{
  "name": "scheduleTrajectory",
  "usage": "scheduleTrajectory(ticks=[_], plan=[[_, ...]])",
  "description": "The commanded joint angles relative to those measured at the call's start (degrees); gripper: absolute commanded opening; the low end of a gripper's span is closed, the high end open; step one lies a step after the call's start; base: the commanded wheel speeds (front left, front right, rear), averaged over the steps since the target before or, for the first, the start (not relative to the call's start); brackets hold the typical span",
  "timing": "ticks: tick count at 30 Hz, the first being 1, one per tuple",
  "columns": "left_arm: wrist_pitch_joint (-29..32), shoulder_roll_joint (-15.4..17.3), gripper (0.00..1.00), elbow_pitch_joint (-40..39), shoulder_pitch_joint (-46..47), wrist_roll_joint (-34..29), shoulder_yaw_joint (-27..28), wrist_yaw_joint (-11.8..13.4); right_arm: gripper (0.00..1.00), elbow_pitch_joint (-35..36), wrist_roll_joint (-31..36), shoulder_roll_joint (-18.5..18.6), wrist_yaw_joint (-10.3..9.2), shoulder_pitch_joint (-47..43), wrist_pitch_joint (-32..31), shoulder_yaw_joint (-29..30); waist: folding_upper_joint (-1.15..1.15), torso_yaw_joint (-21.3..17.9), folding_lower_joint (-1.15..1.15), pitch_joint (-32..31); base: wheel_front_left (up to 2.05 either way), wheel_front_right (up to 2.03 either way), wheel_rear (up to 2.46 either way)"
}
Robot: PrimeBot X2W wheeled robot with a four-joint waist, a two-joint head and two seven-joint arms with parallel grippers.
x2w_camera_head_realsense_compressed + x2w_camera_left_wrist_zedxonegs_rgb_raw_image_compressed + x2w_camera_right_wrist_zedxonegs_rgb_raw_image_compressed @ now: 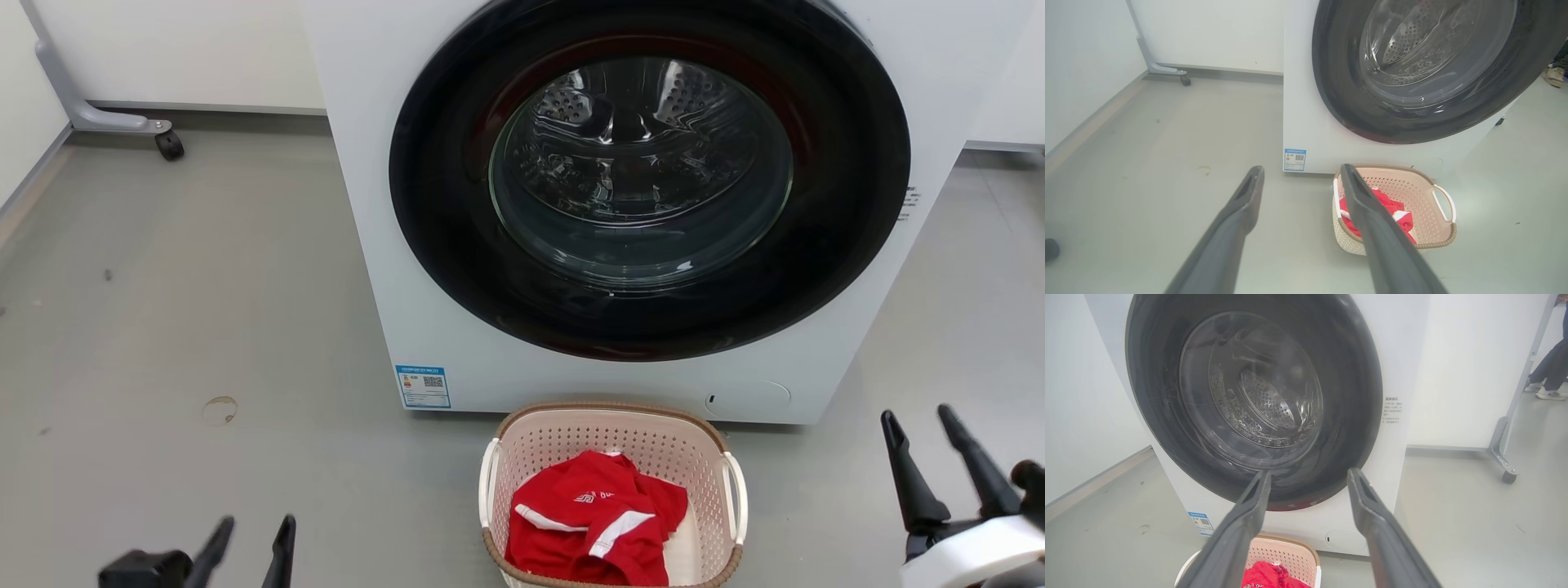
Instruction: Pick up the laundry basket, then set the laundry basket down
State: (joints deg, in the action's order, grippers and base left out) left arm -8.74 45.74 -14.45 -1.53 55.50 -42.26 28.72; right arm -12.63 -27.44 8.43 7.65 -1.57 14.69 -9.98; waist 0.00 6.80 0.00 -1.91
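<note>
The laundry basket (612, 433) stands on the grey floor just in front of the washing machine, pale pink-cream with a brown rim and two white loop handles, one on each side. A red garment with white trim (596, 514) lies inside it. My left gripper (255, 527) is open at the lower left, well to the basket's left. My right gripper (916, 415) is open at the lower right, off to the basket's right. In the left wrist view the basket (1412, 192) sits partly behind the right finger (1372, 216). The right wrist view catches the basket (1286, 553) at its bottom edge.
The big white washing machine (392, 245) with its shut dark round door (649, 175) rises right behind the basket. A wheeled partition foot (167, 140) stands at the back left. A person's legs and shoes (1549, 367) show far right in the right wrist view. Grey floor lies on both sides.
</note>
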Motion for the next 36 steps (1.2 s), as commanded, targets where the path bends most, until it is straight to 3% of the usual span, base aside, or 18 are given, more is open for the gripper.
scheduleTrajectory(ticks=[1,5,11,16,36], plan=[[0.0,-0.1,0.0,0.2,-0.1,0.0,-0.1,0.0,0.0,-0.1,0.0,-0.1,0.0,-0.1,0.0,0.0,0.0,0.0,0.0,0.0,0.0,0.0,0.0],[0.2,-3.5,0.0,2.3,-1.7,0.2,-1.5,-0.1,0.0,-2.2,-0.3,-2.5,0.04,-1.5,-0.1,-0.7,0.0,0.0,0.0,0.0,0.0,0.0,0.0],[0.4,-4.9,0.0,3.3,-1.5,2.5,0.4,-1.8,0.0,-2.0,-3.5,-2.5,0.03,-1.2,-1.1,0.1,0.0,-0.4,0.13,0.0,0.0,0.0,0.0],[0.6,-6.2,0.0,4.4,-1.1,4.4,1.9,-3.3,0.0,-2.0,-6.2,-2.6,0.02,-0.8,-1.8,0.7,0.0,-0.6,0.01,0.2,0.0,0.0,0.0],[1.9,-11.5,0.0,8.7,0.6,11.4,8.5,-9.2,0.0,-2.0,-16.7,-2.9,-0.01,0.8,-5.1,3.2,0.0,-1.7,0.0,0.5,0.0,0.0,0.0]])
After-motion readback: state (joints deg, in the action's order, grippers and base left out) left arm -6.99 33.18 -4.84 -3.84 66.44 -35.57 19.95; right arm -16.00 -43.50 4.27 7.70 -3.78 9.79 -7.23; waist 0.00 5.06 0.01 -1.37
